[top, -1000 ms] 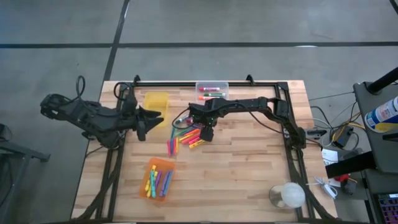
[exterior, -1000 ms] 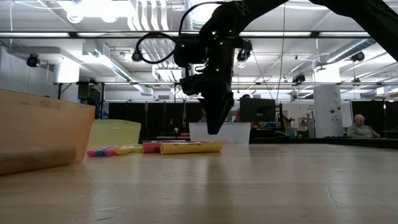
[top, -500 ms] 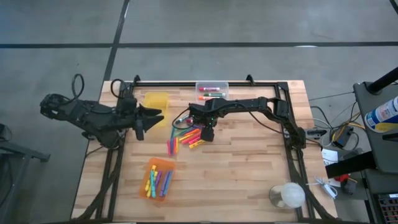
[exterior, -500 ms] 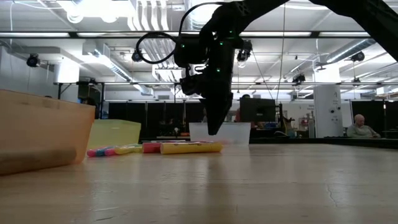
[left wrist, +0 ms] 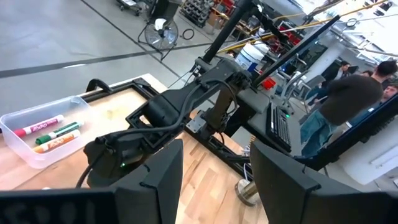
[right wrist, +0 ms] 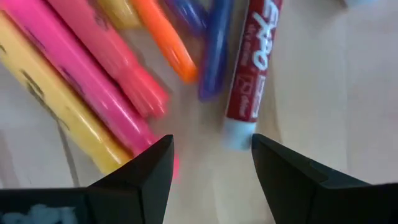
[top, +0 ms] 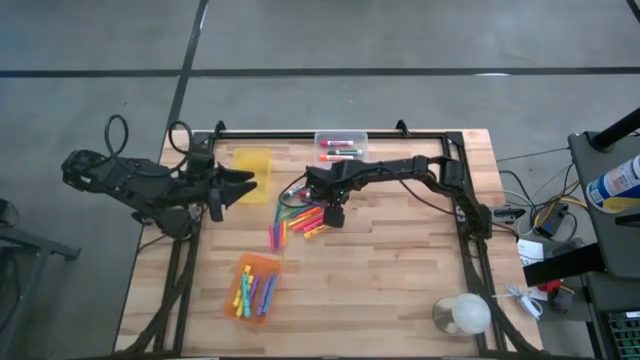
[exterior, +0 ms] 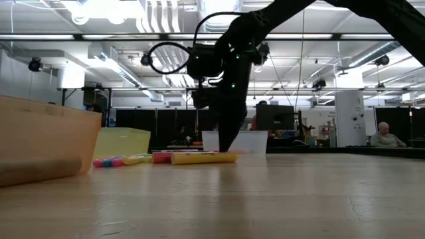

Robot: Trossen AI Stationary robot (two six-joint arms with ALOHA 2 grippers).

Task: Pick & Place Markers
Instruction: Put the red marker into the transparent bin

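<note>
Change since before: the left arm has hardly been moved, and its gripper is still seen beside the yellow bin; the right arm has hardly been moved.
Right gripper (top: 333, 214): it is lowered onto the pile of markers (top: 300, 221) near the middle of the table; its fingers (right wrist: 142, 180) are spread apart, and nothing is pinched between them.
Close view under the right gripper: a pink marker (right wrist: 99, 59), a yellow marker (right wrist: 59, 102), an orange marker (right wrist: 165, 37), a blue marker (right wrist: 214, 53) and a red marker with a white end (right wrist: 252, 65) are seen lying on the wood, and the gap between the fingers is over bare wood just beside them.
Left gripper (top: 236, 184): it is held at the left side of the table, just beside the yellow bin (top: 252, 160); its fingers are spread, and nothing is held.
Orange bin (top: 256, 287): several markers are already laid in it, near the front edge of the table.
Clear bin (top: 341, 146): a few markers are laid in it, at the back edge of the table.
Person (exterior: 380, 135): seated far behind the table, at the right in the low view.
</note>
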